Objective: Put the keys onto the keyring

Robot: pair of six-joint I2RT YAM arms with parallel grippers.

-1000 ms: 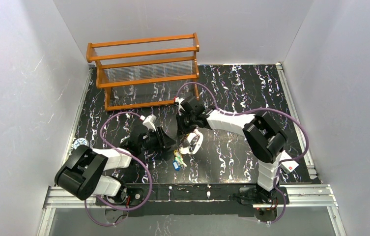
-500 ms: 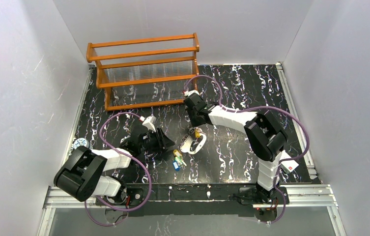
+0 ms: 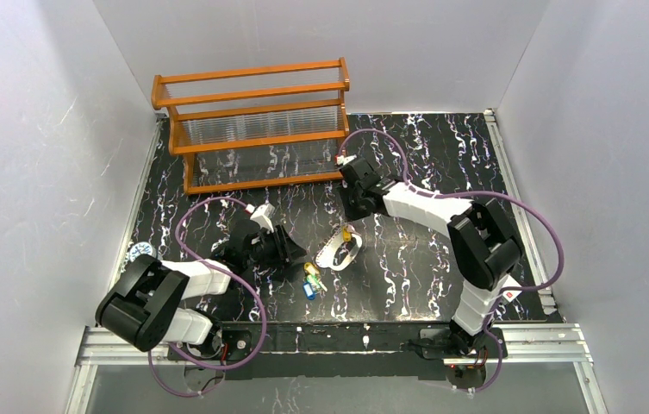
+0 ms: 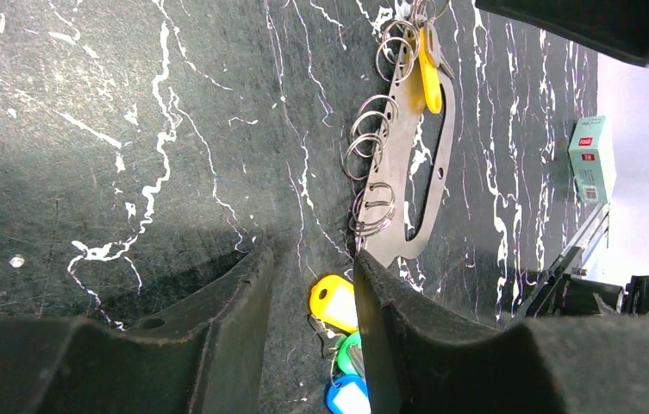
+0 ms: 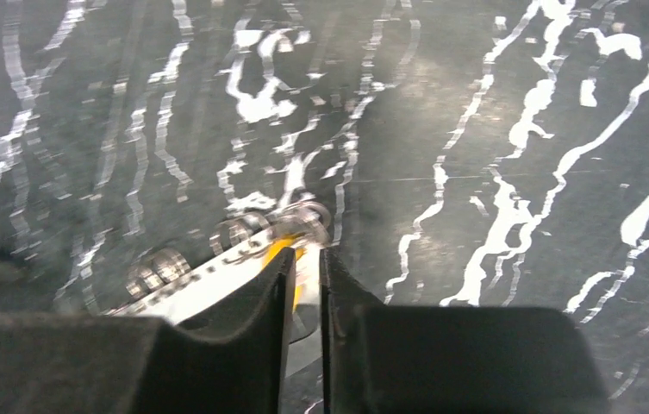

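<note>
The keyring (image 3: pixel 340 250) is a silvery oval loop lying flat on the black marbled table, and in the left wrist view the keyring (image 4: pixel 441 164) carries several small split rings. One yellow key (image 3: pixel 346 233) rests at its far end, also seen as the yellow key (image 4: pixel 427 73). Three loose keys (image 3: pixel 311 281) lie just in front: yellow (image 4: pixel 333 302), green (image 4: pixel 351 354), blue (image 4: pixel 346 397). My left gripper (image 4: pixel 308 285) is open low over them, with the yellow key's head in front of its fingertips, untouched. My right gripper (image 3: pixel 353 210) hangs behind the keyring, jaws slightly apart and empty; its view shows the keyring (image 5: pixel 217 276) below.
An orange wooden rack (image 3: pixel 252 129) with a clear panel stands at the back left. A small round blue-white object (image 3: pixel 140 252) lies by the left wall. A pale green box (image 4: pixel 590 159) sits near the right rail. Purple cables (image 3: pixel 217 203) arc over both arms.
My right gripper has lifted off the keyring and drawn back to the right, its jaws parting a little. The yellow key stays at the keyring's far end. The left arm has not moved.
</note>
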